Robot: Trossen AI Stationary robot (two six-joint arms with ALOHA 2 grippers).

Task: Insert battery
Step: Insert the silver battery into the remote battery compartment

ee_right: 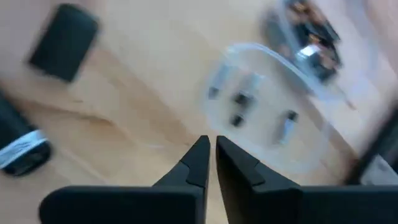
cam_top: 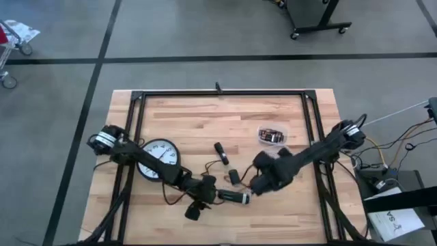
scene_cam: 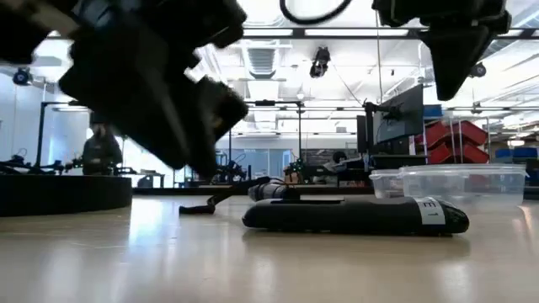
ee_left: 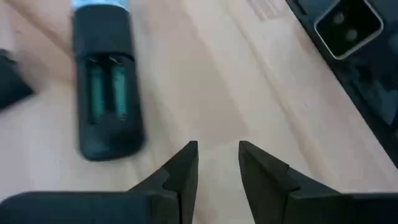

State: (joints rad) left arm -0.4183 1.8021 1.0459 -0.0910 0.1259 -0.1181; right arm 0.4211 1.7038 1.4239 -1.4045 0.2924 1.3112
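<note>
A black remote [ee_left: 106, 87] lies on the wooden table with its battery bay open and no batteries in it; its labelled end [scene_cam: 425, 213] shows in the low view. My left gripper [ee_left: 217, 158] hovers open over bare wood beside the remote [cam_top: 232, 197], holding nothing. Just right of the remote, my right gripper [ee_right: 211, 152] stands with fingers shut and nothing between them [cam_top: 261, 179]. A black cover [ee_right: 62, 40] lies loose on the table near the remote.
A clear tub of batteries [cam_top: 273, 134] stands at the far right, with a clear lid [ee_right: 267, 118] beside it. A white clock [cam_top: 158, 158] lies at the left under my left arm. Small black pieces [cam_top: 220, 149] [cam_top: 193, 213] lie around the remote.
</note>
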